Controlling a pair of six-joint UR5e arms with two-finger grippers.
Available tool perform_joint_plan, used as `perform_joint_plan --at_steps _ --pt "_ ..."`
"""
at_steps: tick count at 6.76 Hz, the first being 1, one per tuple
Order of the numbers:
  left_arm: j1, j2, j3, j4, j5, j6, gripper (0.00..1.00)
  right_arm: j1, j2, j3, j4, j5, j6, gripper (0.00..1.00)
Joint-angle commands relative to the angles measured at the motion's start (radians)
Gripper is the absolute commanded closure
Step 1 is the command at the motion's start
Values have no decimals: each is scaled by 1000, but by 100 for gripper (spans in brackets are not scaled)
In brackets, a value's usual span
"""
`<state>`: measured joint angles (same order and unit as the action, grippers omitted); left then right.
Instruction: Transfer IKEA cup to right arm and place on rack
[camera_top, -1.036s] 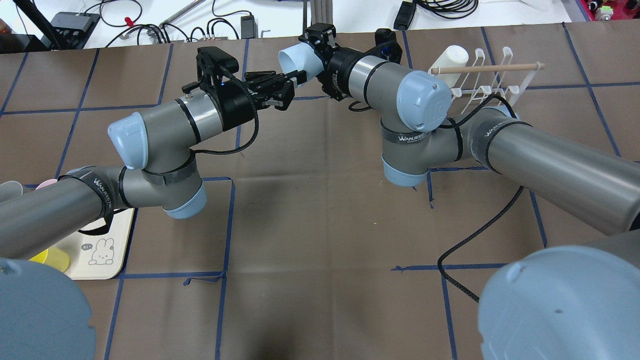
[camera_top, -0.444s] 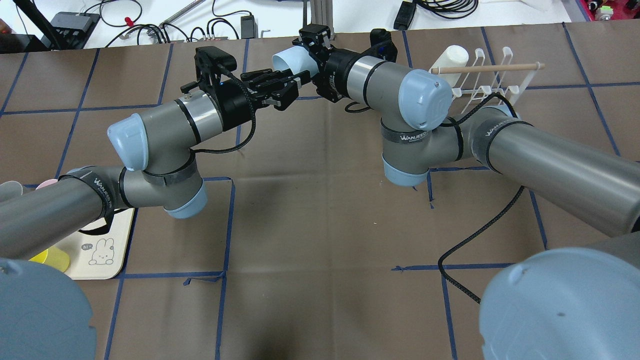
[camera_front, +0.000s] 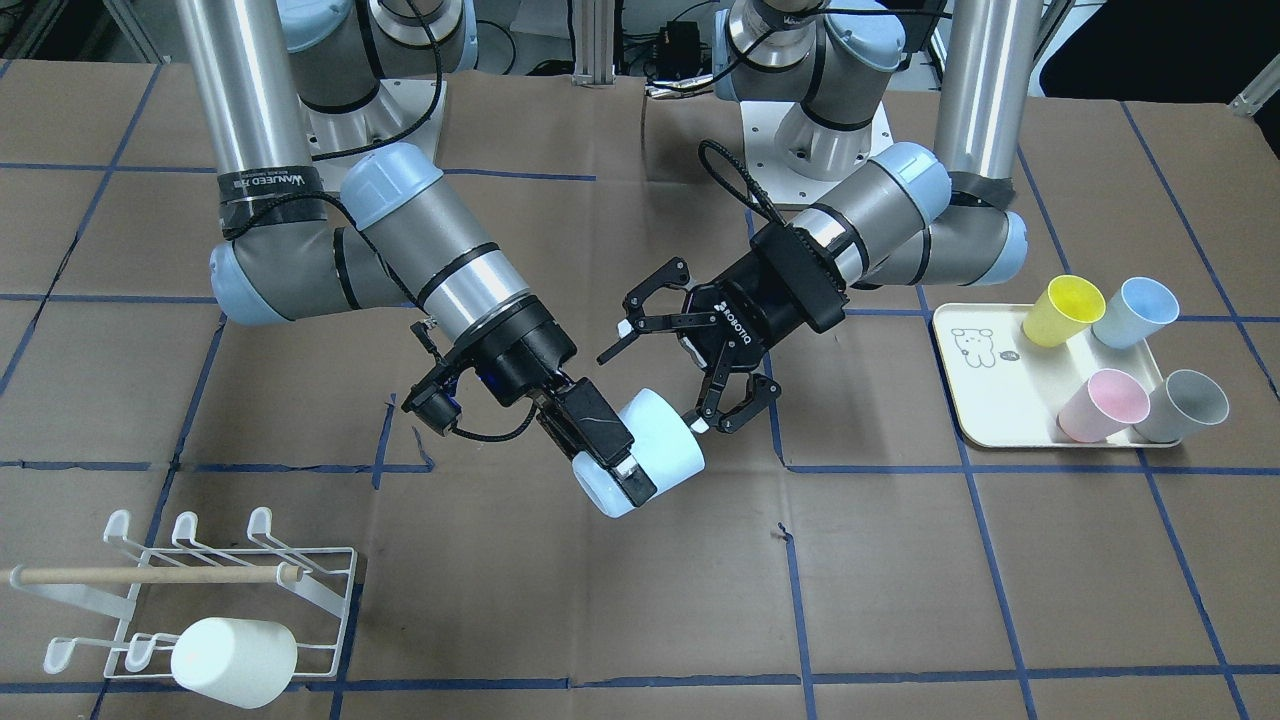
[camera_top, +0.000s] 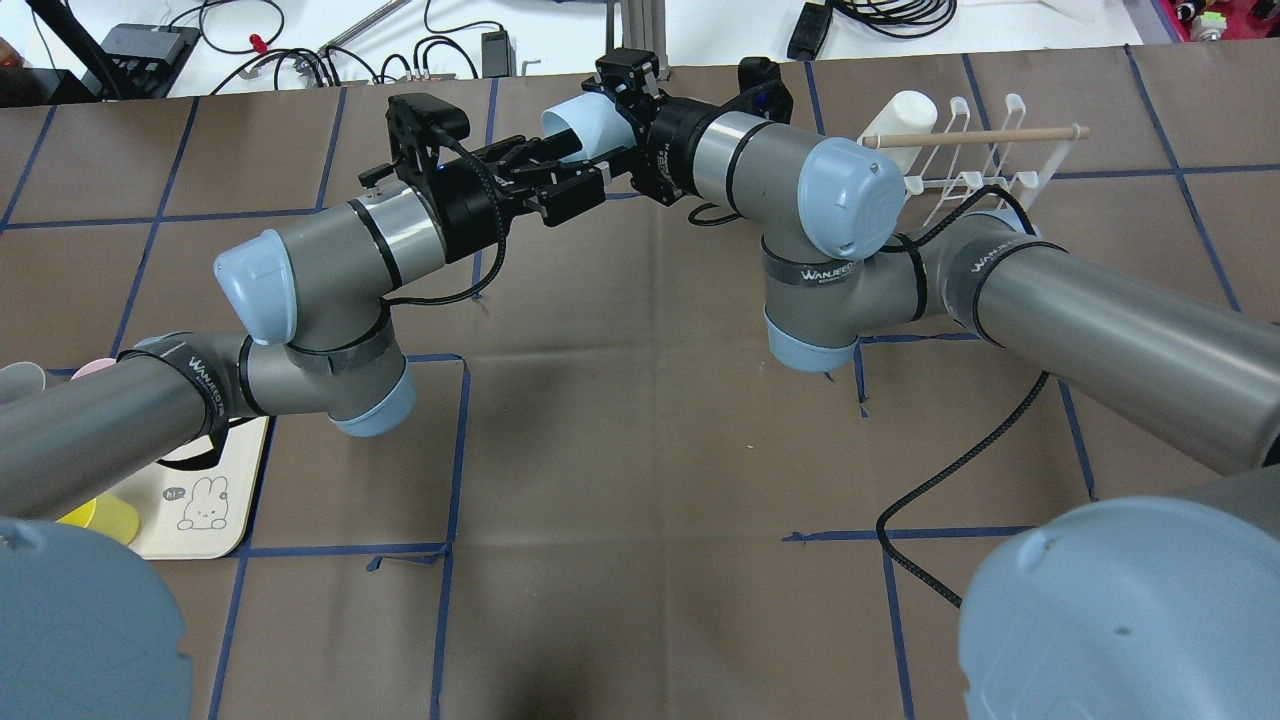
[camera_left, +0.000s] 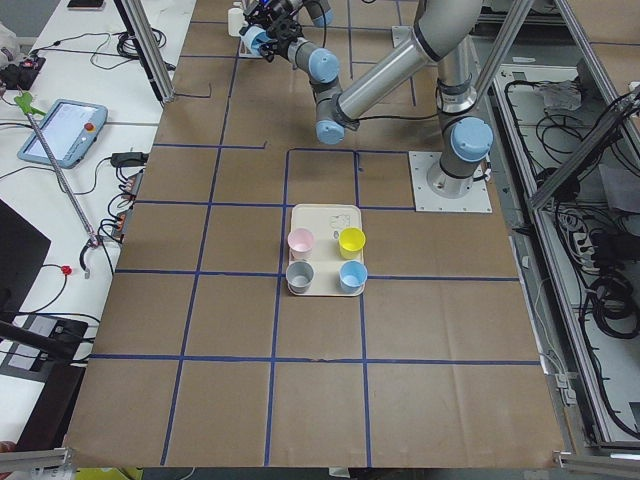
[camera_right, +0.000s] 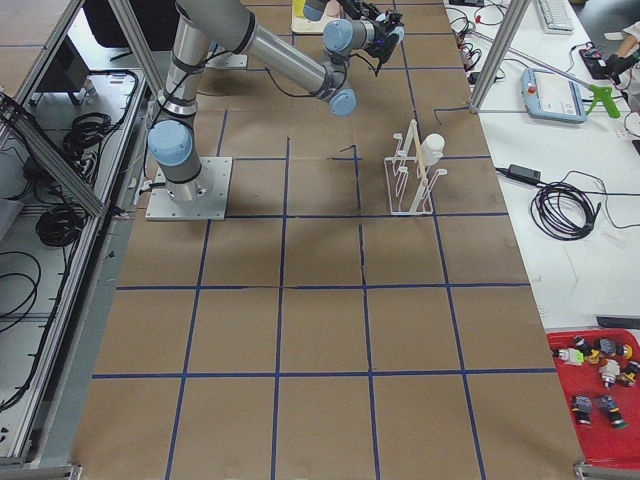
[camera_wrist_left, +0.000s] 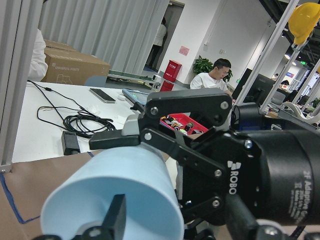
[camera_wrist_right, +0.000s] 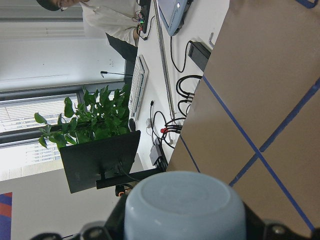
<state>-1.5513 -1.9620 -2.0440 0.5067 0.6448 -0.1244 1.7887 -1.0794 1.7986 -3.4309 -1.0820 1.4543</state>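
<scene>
Shifted slightly leftward (overhead view), the pale blue plastic cup (camera_front: 660, 445) hangs mid-frame, clenched by the right gripper (camera_front: 622, 472); left gripper (camera_front: 668, 380) released. Handover apparently ending; next: carry to white wire rack (camera_front: 150, 575), front view's lower left.

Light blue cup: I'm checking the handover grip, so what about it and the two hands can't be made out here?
Far finger of the right hand: hidden behind the light blue cup in the front-facing view.
Whether the open left hand touches the cup: its lower fingertip sits by the rim in the front-facing view, and contact is unclear.
Side views: cup and hands are too small.
</scene>
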Motion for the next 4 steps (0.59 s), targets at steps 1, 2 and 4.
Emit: perform_joint_plan --at_steps 1,2,4 --pt "28 6 -19 -7 -5 -14 2 -2 1 -1 1 1 0 48" --pt "77 11 -51 -7 -10 -12 2 -2 0 -1 1 1 -2 50" --pt "140 11 -68 -14 -4 -14 2 -24 -4 2 1 1 -3 55"
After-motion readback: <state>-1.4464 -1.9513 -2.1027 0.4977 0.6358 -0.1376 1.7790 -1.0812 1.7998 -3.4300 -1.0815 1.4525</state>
